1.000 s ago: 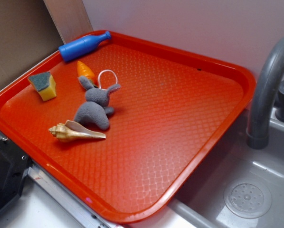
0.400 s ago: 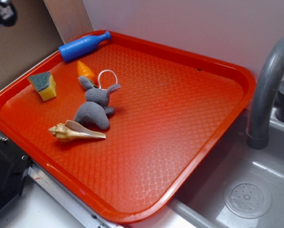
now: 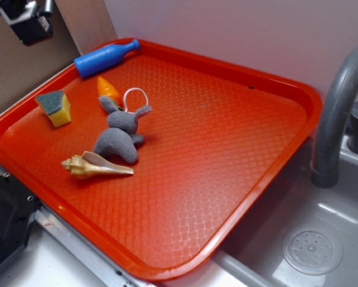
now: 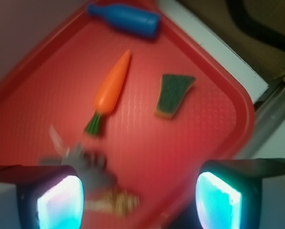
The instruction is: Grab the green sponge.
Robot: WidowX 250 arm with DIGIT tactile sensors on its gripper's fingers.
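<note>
The green sponge, a yellow foam wedge with a dark green top, lies at the left end of the orange tray. In the wrist view the sponge shows its green top, right of the carrot. My gripper is high at the top left corner of the exterior view, above and behind the sponge, only partly in frame. In the wrist view my gripper is open and empty, its two fingertips wide apart high over the tray.
A blue toy bottle lies at the tray's back left corner. An orange carrot, a grey plush rabbit and a seashell lie right of the sponge. A grey faucet and sink stand at the right.
My gripper has come into the exterior view at the top left and moved right and down. Nothing on the tray has moved.
</note>
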